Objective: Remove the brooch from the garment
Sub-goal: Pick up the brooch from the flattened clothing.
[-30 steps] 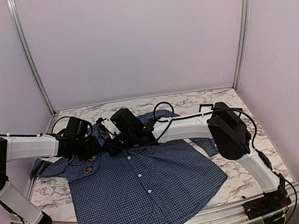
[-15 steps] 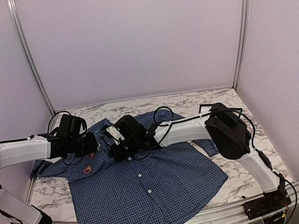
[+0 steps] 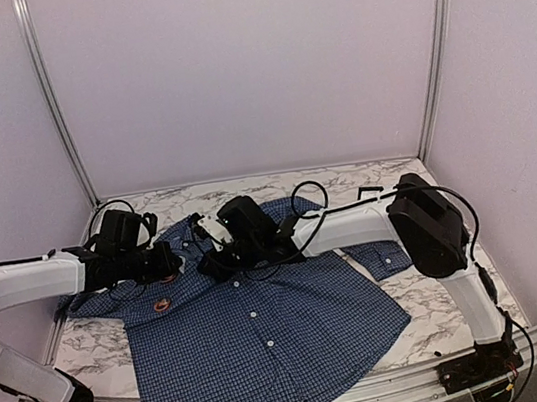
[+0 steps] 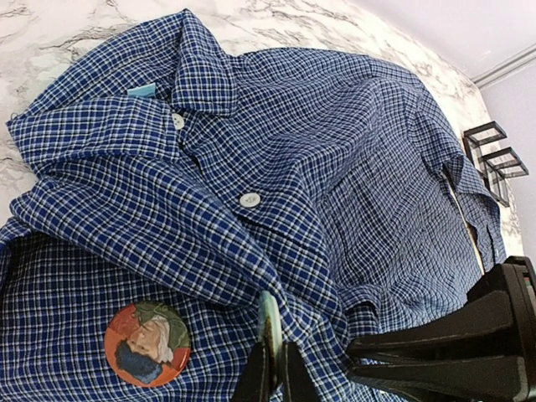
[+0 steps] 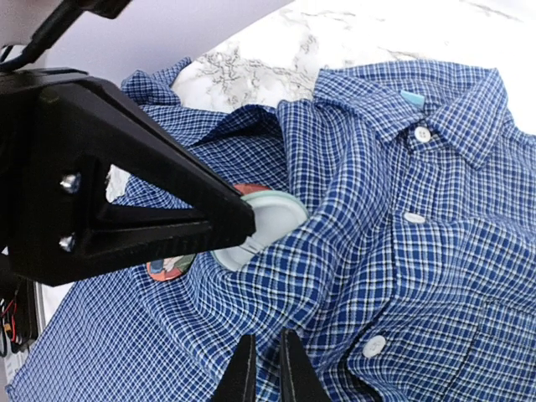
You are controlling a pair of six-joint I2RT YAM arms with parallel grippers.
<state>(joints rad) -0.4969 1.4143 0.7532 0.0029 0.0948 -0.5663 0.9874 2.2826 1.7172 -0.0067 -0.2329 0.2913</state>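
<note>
Left gripper (image 4: 272,375) is clamped on the rim of the brooch (image 5: 266,224), a pale disc seen from its back, standing on a lifted fold of the garment (image 4: 360,167) below the collar. Right gripper (image 5: 268,370) sits nearly closed on the cloth just beside it; grip not confirmable. A painted badge (image 4: 148,343) lies flat nearby. Recommendation: pin the cloth down and draw the brooch off squarely, without tearing the weave.

left pincer (image 5: 244,223) covers half of painted brooch (image 5: 171,267) | gripped brooch (image 5: 268,219) face unseen
</note>
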